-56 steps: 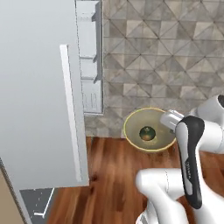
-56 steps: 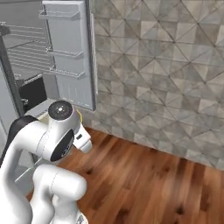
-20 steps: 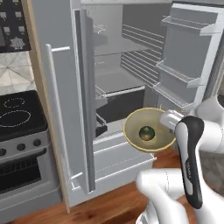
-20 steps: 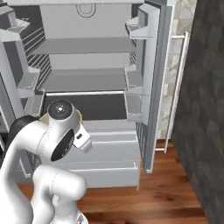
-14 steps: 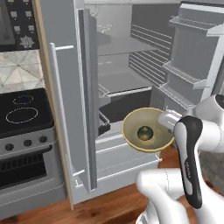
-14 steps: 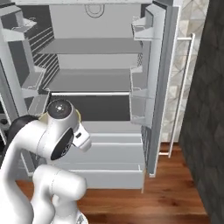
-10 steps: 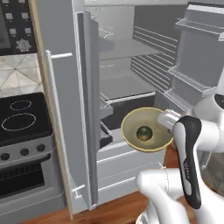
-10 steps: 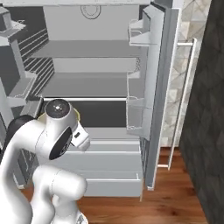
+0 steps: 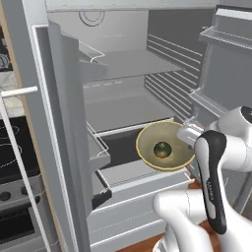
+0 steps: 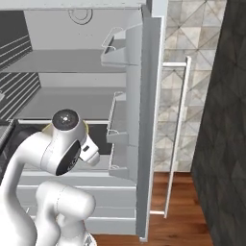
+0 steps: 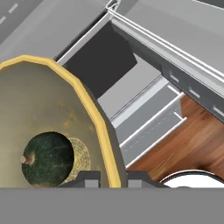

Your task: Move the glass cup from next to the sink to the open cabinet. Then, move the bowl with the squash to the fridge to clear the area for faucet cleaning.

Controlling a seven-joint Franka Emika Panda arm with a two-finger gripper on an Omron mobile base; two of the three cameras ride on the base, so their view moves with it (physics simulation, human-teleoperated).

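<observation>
Bowl (image 9: 164, 152), pale yellow-olive with a thick rim, held in the air in front of the open fridge (image 9: 123, 108), level with the dark drawer opening below the lower shelf. Squash (image 9: 162, 149), dark green with a small orange patch, resting on the bottom of the bowl, slightly off centre. Gripper (image 11: 109, 178) at the bowl's near edge in the hand view, jaws clamped on the rim, one dark tip inside the wall and one outside. In the left base view, white arm (image 9: 216, 162) rising from the lower right, its wrist meeting the bowl at the right side of the rim. Fridge interior pale grey, with two flat shelves one above the other and ribbed side walls; both doors swung open, door bins (image 10: 120, 48) visible on the right-hand door in the right base view. Long bar handle (image 10: 177, 129) standing upright along the outer face of that door. Black stove top (image 9: 15, 152) to the left of the fridge in the left base view. Wooden floor (image 10: 187, 216) below the fridge front, tiled stone wall (image 10: 187, 62) behind the right-hand door. Bowl not touching any shelf or drawer.
</observation>
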